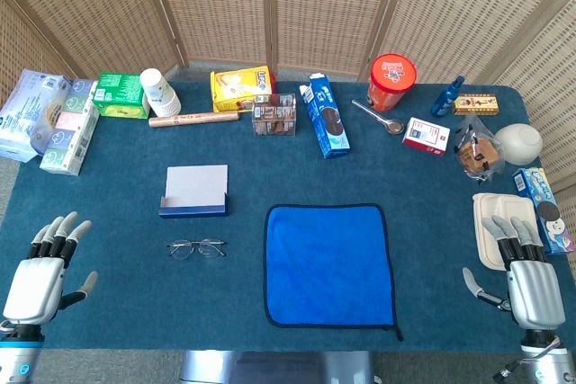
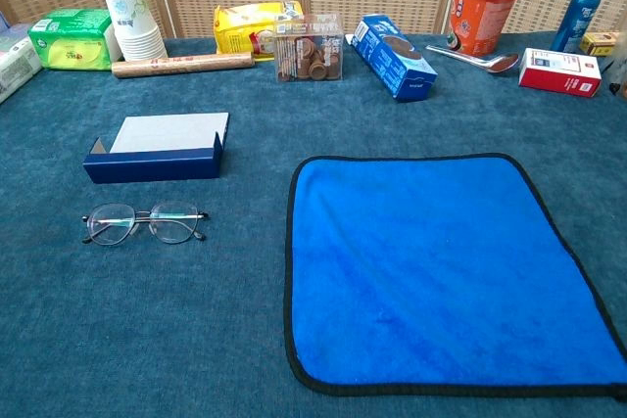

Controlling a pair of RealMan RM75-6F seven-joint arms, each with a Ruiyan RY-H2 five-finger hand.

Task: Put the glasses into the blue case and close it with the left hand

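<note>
From the head view, the left hand (image 1: 40,278) hovers over the table's near left corner, fingers spread and empty, its wrist cut off by the frame edge; the right hand (image 1: 524,274) hovers likewise open over the near right corner, fingertips just beside a white tray (image 1: 487,213). One pair of glasses (image 1: 196,248) lies folded flat ahead and to the right of the left hand, apart from it, and one blue case (image 1: 194,192) stands open just beyond them. One blue cloth (image 1: 328,263) lies between the two hands. In the chest view neither hand shows; the glasses (image 2: 145,223) lie near the case (image 2: 157,148), not touching, and the cloth (image 2: 446,271) is cut off at the right edge.
</note>
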